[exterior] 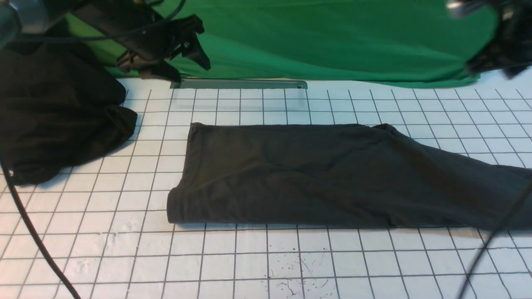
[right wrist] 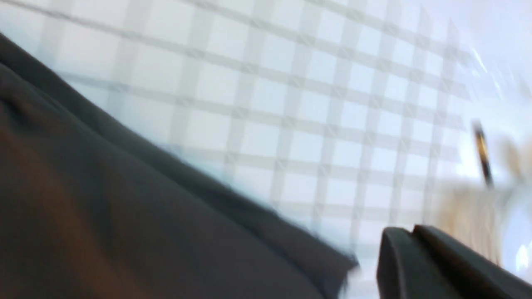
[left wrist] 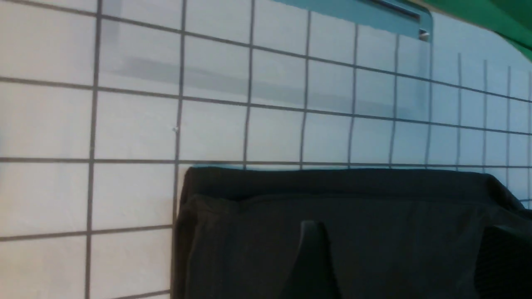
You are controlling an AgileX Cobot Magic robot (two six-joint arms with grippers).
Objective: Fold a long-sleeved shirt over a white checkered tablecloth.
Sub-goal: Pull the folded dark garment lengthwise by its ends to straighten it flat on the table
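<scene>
Across the counter, the tablecloth (exterior: 249,257) lies flat, with a few dark specks at the near edge. Green backdrop (exterior: 332,41) hangs behind it.

Shirt (exterior: 311,174): lies mid-cloth, already folded into one long band running left to right. The left end is squared off and the right end runs out of the front view. No sleeve hangs loose on the visible part, and no logo shows. Black heap (exterior: 54,116) sits apart at far left, not touching the shirt.

Left gripper (exterior: 189,68): raised over the far left of the cloth, clear of the shirt, jaws spread wide and empty. The left wrist view looks down on the band's left end.
Right gripper (exterior: 494,58): high at far right, blurred. Cannot tell how its jaws stand.

Handling, as judged:
- Shirt is soft, light and limp, with no stiffness, so it will sag between the hold points.
- Stacked layers may slide apart, so pinch through the full thickness.
- Best hold looks like the two corners of the left end, to carry that end over towards the right.
- Cotton on cloth should drag a little, so lift before moving.
</scene>
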